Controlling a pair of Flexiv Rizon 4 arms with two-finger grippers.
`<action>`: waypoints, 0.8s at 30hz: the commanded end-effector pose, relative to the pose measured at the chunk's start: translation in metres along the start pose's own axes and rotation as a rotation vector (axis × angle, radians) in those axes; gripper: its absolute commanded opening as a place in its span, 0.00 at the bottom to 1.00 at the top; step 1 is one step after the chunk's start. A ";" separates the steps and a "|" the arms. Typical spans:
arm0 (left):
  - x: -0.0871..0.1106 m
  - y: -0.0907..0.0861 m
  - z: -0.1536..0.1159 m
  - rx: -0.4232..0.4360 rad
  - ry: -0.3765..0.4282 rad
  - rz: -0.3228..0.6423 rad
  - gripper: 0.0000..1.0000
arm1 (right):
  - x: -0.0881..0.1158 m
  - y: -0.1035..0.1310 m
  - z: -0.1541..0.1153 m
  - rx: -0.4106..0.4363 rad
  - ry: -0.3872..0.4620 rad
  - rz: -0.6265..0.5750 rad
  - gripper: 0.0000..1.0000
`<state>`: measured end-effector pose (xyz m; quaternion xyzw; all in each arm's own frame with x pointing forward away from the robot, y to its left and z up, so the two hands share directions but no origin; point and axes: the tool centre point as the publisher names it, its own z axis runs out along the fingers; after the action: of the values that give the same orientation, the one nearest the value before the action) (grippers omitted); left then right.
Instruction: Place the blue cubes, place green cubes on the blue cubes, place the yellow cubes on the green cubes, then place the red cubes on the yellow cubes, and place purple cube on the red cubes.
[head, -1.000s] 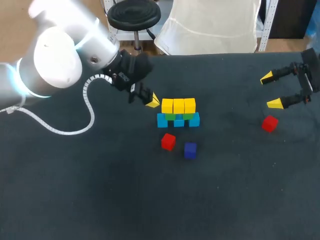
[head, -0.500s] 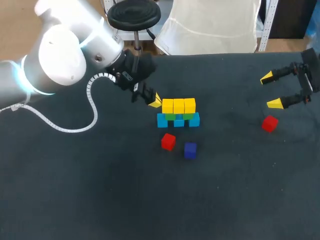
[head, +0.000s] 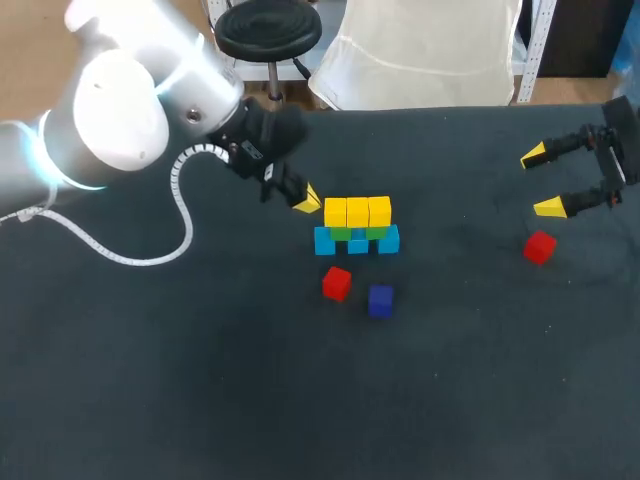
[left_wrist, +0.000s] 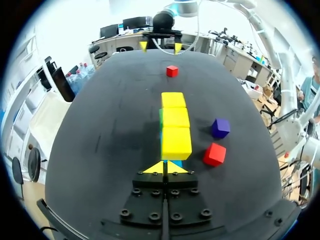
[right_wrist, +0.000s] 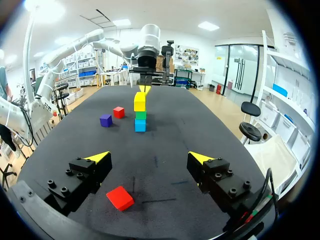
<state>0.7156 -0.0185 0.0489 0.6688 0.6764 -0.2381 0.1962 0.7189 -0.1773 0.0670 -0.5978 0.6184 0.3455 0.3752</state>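
Dark counter (head: 300, 400) carries all task items. Near its middle stands a three-layer stack:

- Bottom layer: blue cubes (head: 358, 245), set in a row.
- Middle layer: green cubes (head: 342, 234), resting on the blue cubes and partly hidden by the layer above.
- Top layer: three yellow cubes (head: 357, 212), side by side and touching.

No red or purple cube is on the stack. A red cube (head: 337, 283) lies on the counter just in front of the stack, and the purple cube (head: 380, 300) lies beside it; the two are close but apart. A second red cube (head: 539, 247) lies well apart from them, toward the counter's right side.

Left gripper (head: 306, 201) is at the left end of the stack, level with the yellow row. In the left wrist view its two tips meet and hold nothing, so the left gripper (left_wrist: 164, 167) is clenched empty, with the nearest yellow cube directly ahead of it.

Right gripper (head: 541, 181) hangs over the right side of the counter with its fingers spread wide, released. In the right wrist view the second red cube (right_wrist: 120, 198) lies on the counter below the gripper, nearer one finger, and touches neither.
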 end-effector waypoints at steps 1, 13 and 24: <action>0.012 -0.009 -0.015 -0.027 -0.014 -0.014 0.35 | 0.000 -0.001 0.000 -0.002 -0.002 -0.001 1.00; 0.019 -0.030 -0.049 -0.045 -0.001 0.046 1.00 | 0.000 -0.001 0.000 -0.002 -0.002 -0.001 1.00; 0.020 -0.083 -0.046 0.038 0.038 0.236 1.00 | 0.000 -0.001 0.000 -0.002 -0.002 -0.001 1.00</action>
<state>0.6475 0.0269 0.0775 0.7422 0.6017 -0.2189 0.1982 0.7189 -0.1774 0.0670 -0.5978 0.6185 0.3455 0.3752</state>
